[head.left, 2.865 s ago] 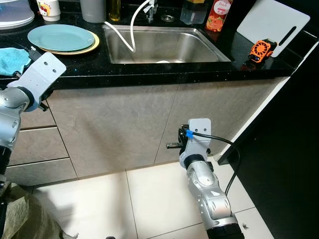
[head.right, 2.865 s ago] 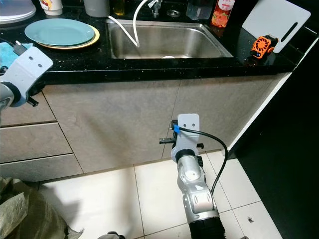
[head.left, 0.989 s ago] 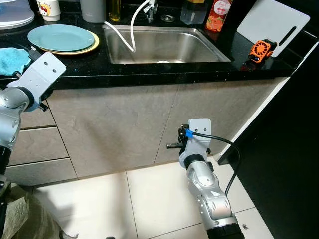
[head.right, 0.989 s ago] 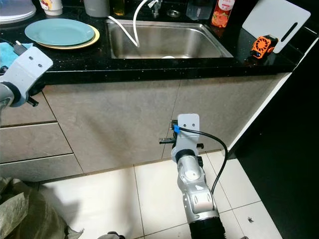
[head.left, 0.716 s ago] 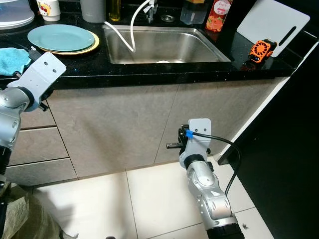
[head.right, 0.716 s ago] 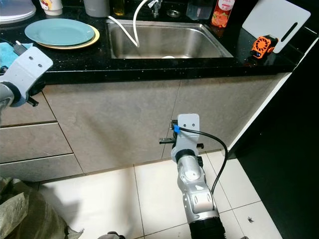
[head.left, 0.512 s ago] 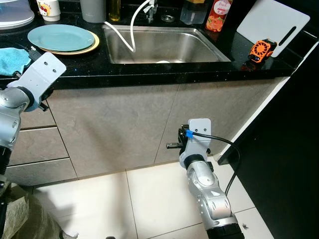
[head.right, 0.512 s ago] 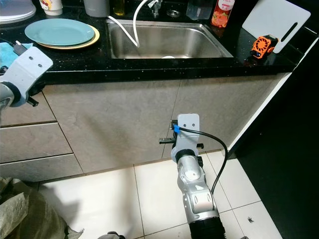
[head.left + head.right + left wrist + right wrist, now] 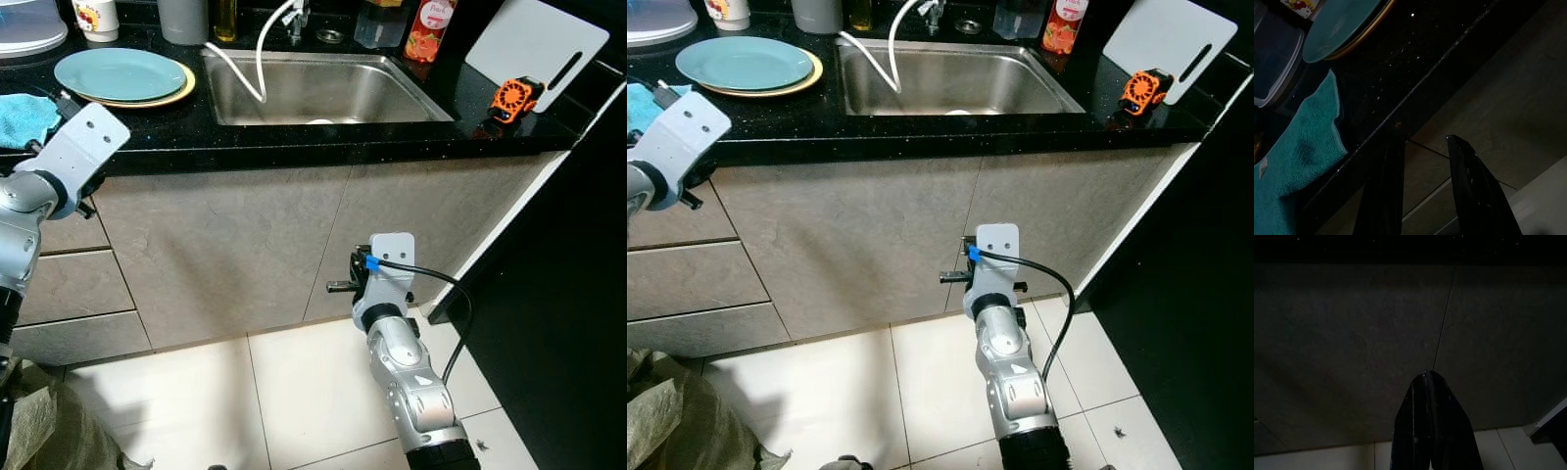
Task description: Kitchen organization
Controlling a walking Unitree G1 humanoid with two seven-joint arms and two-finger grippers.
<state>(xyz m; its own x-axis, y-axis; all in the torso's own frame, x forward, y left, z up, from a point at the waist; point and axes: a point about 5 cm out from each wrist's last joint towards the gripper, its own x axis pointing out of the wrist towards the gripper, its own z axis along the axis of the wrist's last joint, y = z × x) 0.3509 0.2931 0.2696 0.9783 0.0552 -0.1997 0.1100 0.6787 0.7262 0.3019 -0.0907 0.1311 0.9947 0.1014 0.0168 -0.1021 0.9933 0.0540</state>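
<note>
A black counter (image 9: 294, 137) carries a steel sink (image 9: 377, 98) with a white hose (image 9: 257, 69) hanging into it. Left of the sink a teal plate (image 9: 120, 73) rests on a yellow one, and a teal cloth (image 9: 22, 116) lies at the counter's left end. My left gripper (image 9: 1422, 142) stands open and empty at the counter's front edge, just below the cloth (image 9: 1298, 161). My right gripper (image 9: 1426, 376) is shut on nothing, held low in front of the grey cabinet doors (image 9: 245, 235).
A red bottle (image 9: 431, 27), a white cutting board (image 9: 539, 44) and an orange gadget (image 9: 513, 98) sit right of the sink. Cups (image 9: 95, 17) and a plastic container (image 9: 24, 24) stand at the back left. A sack (image 9: 49, 436) lies on the tiled floor; a dark gap opens at the right.
</note>
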